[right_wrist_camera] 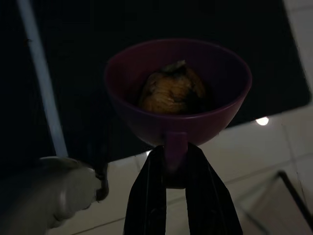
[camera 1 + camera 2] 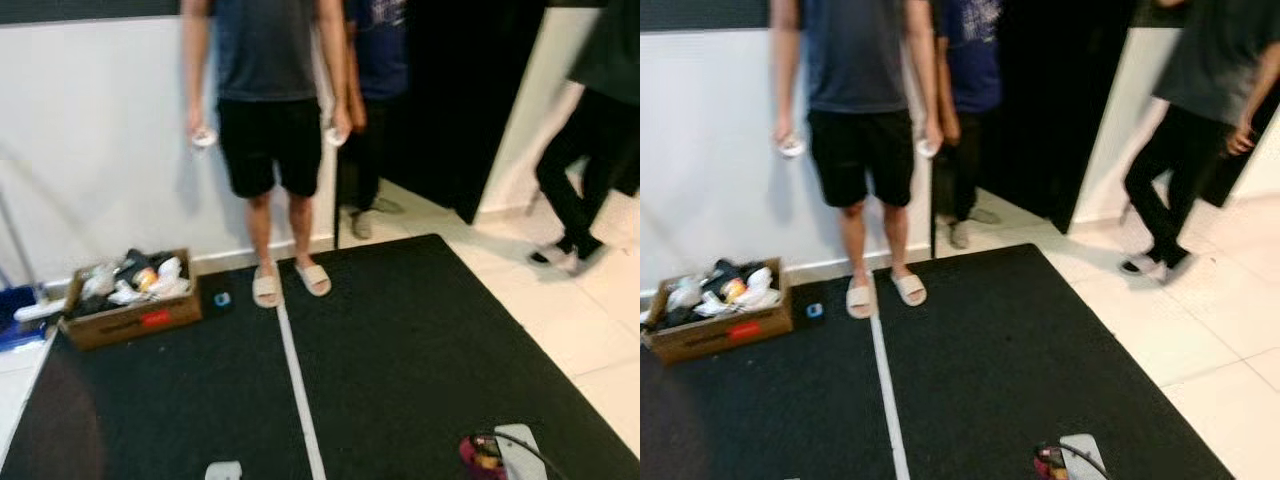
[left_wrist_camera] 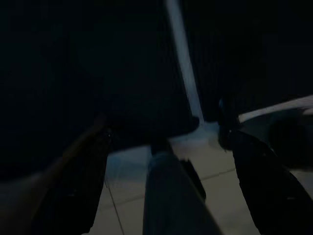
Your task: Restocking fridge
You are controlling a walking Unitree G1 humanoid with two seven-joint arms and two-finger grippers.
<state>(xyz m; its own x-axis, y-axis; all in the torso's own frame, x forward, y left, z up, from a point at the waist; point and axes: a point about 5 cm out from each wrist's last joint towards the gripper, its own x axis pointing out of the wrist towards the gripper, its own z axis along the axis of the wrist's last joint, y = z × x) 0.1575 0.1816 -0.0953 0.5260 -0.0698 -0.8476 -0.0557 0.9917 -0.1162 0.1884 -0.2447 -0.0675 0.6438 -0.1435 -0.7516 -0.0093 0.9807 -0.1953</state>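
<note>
My right gripper (image 1: 168, 164) clamped on the handle of a purple cup (image 1: 178, 93) holding something brownish, over black mat (image 2: 400, 340), my left gripper (image 3: 166, 171) too dark, cannot tell its state, person in sandals (image 2: 265, 150) ahead beside a cardboard box (image 2: 130, 300)

Ahead of me a cardboard box (image 2: 130, 300) of clutter sits at the black mat's (image 2: 400, 350) far left corner; a person in sandals (image 2: 290, 282) stands at its far edge.

Purple cup (image 1: 178, 95) – brownish-orange food (image 1: 172, 91) inside; black mat (image 2: 400, 350) with a white stripe (image 2: 298, 390), brown cardboard box (image 2: 130, 320) on it.
</note>
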